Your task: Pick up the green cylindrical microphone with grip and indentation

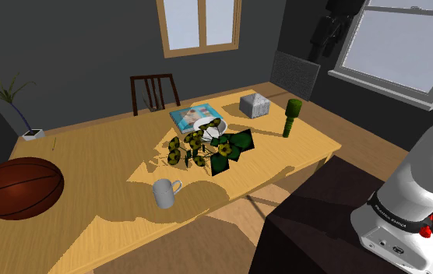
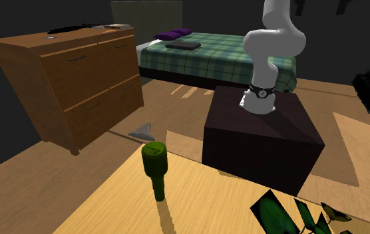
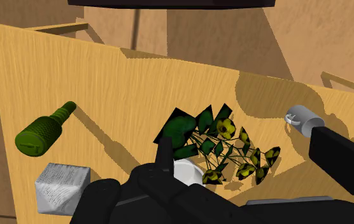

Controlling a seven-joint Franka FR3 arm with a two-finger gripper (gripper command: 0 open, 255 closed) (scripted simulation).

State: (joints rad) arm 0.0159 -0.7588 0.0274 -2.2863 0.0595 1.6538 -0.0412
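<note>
Targeting dark green ribbed cylindrical microphone point(image 1: 290, 117), standing right of centre in shoulder view | probably handling light, stiff, tippy; clasping wide textured head | hovering with all-black gripper point(image 3: 239, 143) spread wide, holding nothing

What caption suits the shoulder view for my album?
A green microphone stands upright near the edge of a wooden table that also holds a grey box, a leafy plant and a mug.

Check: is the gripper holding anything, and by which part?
Nothing held: the gripper is open, and the green microphone stands apart from it on the table.
</note>
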